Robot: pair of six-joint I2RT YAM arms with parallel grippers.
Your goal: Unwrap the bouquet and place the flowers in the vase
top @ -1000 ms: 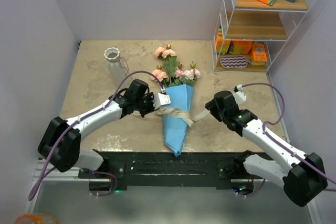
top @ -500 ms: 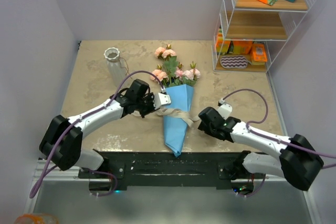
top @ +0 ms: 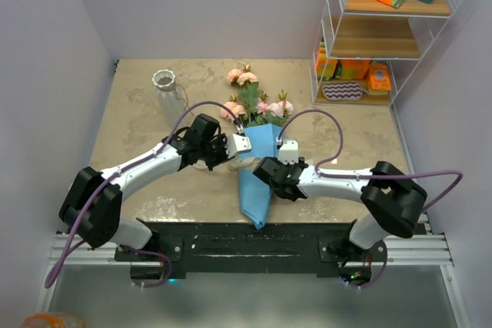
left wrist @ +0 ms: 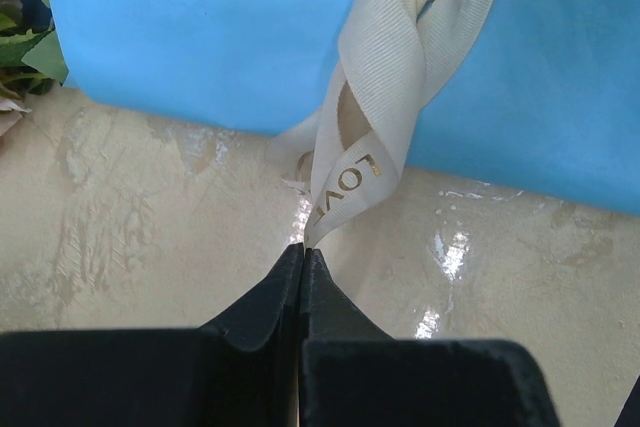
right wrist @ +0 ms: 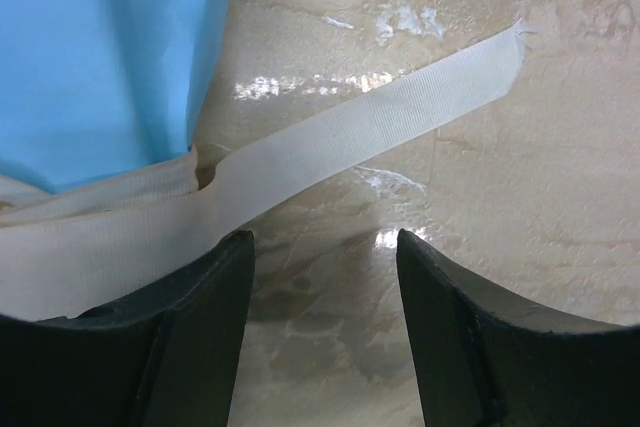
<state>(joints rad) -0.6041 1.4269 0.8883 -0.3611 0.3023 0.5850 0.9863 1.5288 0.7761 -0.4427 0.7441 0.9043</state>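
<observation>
Stems of the pink roses hidden inside the blue paper cone, beige fabric ribbon around the cone partly covered from above by the black right hand, cone cut off by the edges of both wrist views, gold lettering on the ribbon below the cone only partly readable

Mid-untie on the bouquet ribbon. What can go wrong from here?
The left gripper pinches the beige ribbon partway along; a pull may slip it free.
The right gripper stands open by the ribbon's other tail, close to the blue paper cone; closing may miss it or catch paper.
Nothing pins the cone, so pulling may drag the pink roses instead of loosening the tie.
</observation>
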